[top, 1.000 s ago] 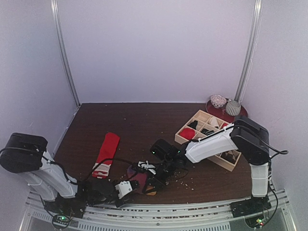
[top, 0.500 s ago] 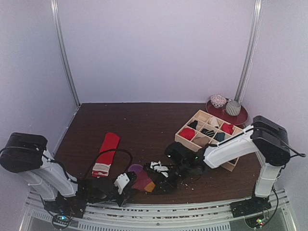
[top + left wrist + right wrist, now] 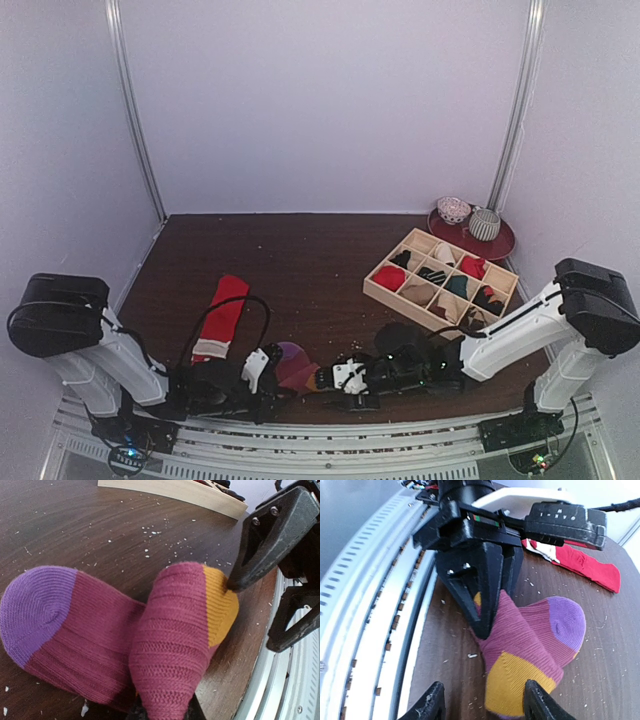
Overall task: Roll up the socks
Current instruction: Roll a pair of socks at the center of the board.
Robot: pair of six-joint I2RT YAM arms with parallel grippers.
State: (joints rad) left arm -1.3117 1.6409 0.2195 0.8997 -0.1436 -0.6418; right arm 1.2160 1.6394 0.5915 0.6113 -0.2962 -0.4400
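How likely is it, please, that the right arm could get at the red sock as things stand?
Probably not directly: the left gripper, shut on the magenta sock, lies between the open right gripper and the red sock, so it would need to go round.

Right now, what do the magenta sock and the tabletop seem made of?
The magenta sock: soft knitted fabric, matte; ribbed stitch rows show, fibre unclear. The tabletop: dark wood or wood-look laminate with a faint sheen; grain streaks are visible, and it is flecked with pale crumbs.
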